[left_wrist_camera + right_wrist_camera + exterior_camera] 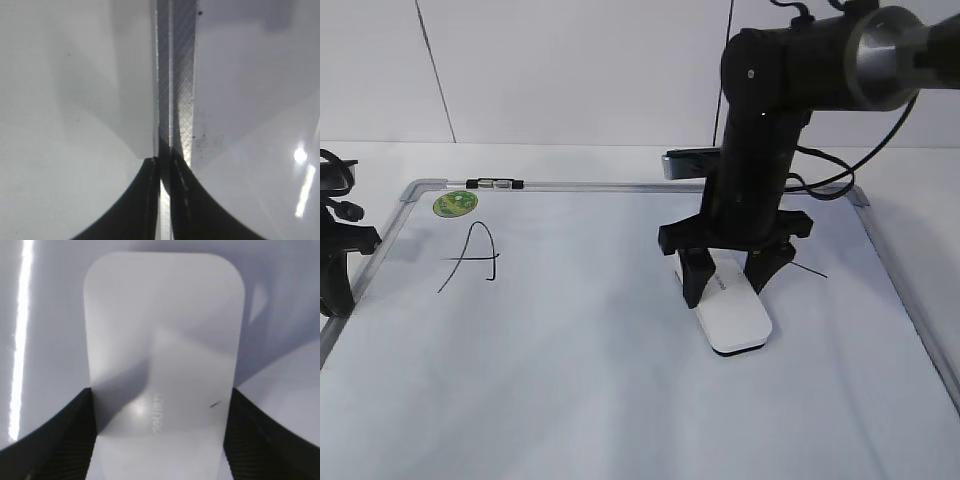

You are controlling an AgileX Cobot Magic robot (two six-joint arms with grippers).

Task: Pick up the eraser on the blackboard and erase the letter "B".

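The white eraser [738, 322] lies flat on the blackboard [570, 390], right of centre. My right gripper [728, 285] stands over its far end with a finger pressed on each long side. In the right wrist view the eraser [160, 335] fills the space between the two black fingers [161, 405], tiny grey lettering on top. No letter "B" shows; the arm and eraser cover that part of the board. My left gripper [335, 285] is shut and empty at the board's left edge, over the metal frame [176, 75].
A letter "A" [475, 258] is at the board's left, with a round green sticker [454, 204] above it. A black-and-silver marker [495, 183] lies on the top frame. A short black stroke [810, 270] shows right of the gripper. A grey device [685, 163] sits on my right arm.
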